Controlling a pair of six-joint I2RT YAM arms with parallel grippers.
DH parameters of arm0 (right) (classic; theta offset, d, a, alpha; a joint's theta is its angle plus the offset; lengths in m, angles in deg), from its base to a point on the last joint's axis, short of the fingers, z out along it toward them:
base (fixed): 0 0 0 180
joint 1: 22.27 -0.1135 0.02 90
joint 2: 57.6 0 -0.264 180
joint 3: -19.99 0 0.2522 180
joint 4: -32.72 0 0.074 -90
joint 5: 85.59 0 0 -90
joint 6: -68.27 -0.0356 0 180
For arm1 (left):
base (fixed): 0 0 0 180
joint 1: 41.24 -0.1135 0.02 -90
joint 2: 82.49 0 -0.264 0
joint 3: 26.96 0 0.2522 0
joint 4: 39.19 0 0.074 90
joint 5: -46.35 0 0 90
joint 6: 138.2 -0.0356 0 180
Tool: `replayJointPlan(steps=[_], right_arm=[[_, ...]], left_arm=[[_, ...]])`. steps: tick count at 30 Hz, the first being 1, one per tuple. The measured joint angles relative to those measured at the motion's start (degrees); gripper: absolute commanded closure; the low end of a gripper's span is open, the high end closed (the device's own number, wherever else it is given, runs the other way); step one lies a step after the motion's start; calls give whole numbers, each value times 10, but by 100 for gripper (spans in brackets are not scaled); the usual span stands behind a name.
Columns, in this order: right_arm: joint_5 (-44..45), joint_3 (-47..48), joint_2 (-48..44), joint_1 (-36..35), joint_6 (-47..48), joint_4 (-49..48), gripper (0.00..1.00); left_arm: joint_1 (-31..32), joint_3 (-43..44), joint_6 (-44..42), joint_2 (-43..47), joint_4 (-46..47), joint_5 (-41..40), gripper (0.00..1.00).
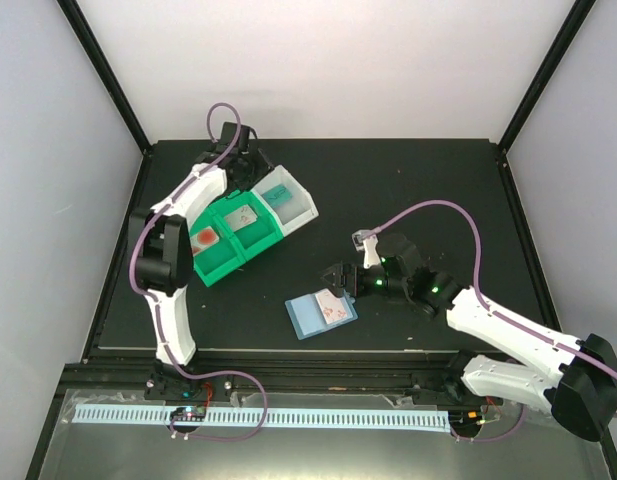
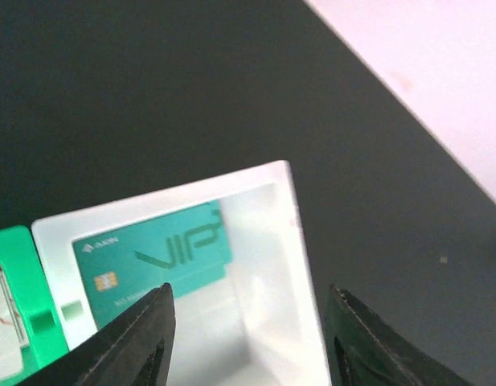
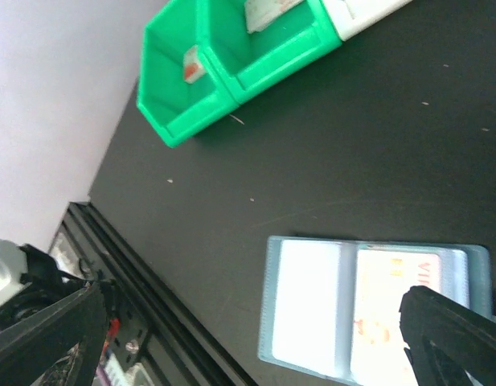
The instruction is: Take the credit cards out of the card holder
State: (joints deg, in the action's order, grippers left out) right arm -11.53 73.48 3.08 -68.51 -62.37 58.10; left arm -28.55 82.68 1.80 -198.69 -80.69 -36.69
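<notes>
Well, the left tool (image 2: 248, 330) is spread wide over the white tray (image 2: 289, 233), where the teal card (image 2: 151, 257) lies. The right tool (image 3: 248, 338) is spread too, above the open card holder (image 3: 308, 301) on the worktop (image 3: 328, 161), with a pale card (image 3: 392, 297) inside.

The teal credit card (image 2: 151, 257) is showing dark VIP lettering and a gold chip against the white tray (image 2: 292, 233). The slate-blue card holder (image 3: 308, 305) is showing a pale card (image 3: 392, 293) with red marks; green trays (image 3: 199, 96) are gleaming.
</notes>
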Motion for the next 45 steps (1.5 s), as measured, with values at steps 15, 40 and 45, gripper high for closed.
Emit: replayJointPlan(steps=[15, 40, 45], right_arm=[[33, 9, 25, 0, 95, 83, 15], [100, -1, 229, 7, 150, 52, 42], [84, -5, 235, 7, 148, 32, 53]], left_arm=[[-2, -86, -120, 213, -21, 80, 1], [45, -567, -159, 626, 50, 244, 14], [76, -622, -128, 638, 86, 246, 15]])
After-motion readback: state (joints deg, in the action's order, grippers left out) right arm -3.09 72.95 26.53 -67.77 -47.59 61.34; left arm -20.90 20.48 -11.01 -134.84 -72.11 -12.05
